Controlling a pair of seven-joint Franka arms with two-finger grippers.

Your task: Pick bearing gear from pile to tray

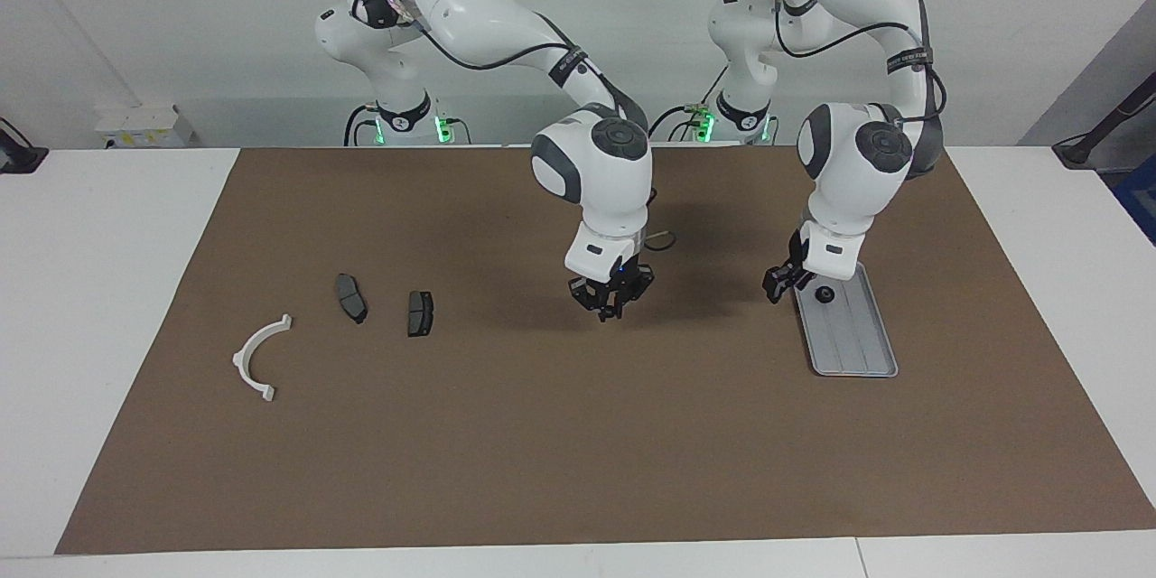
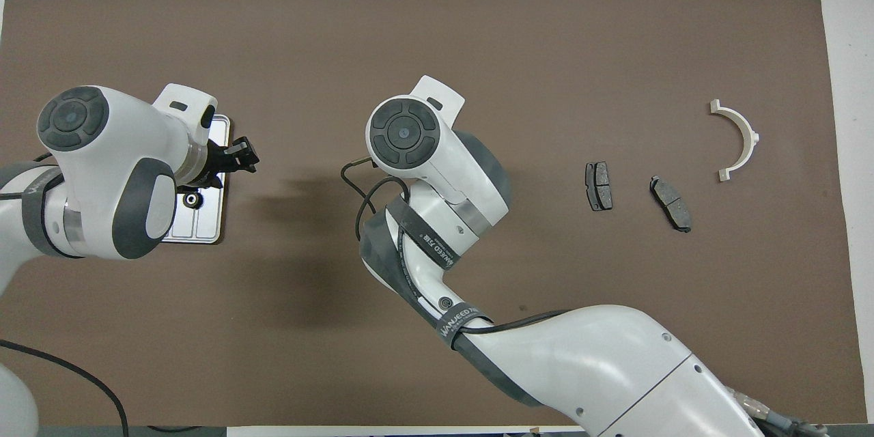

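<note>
White table with a brown mat [image 1: 578, 433] against a pale wall. Right arm reaches in bent at the elbow, wrist pointing straight down; right gripper [image 1: 610, 311] hangs over bare mat mid-table, fingertips slightly apart, most likely holding something small. Left arm is bent over the tray [image 1: 853, 339], wrist pointing nearly straight down; left gripper [image 1: 778, 281] sits just off the tray's robot-side corner, can't tell if its fingers are apart. Tray lies at the left arm's end, long axis running away from the robots. Small black bearing gear [image 1: 824, 294] sits flat on the tray's robot-side end. Two brake pads [image 1: 421, 313] [image 1: 351, 297] and white half-ring bracket [image 1: 260, 358] lie toward the right arm's end
</note>
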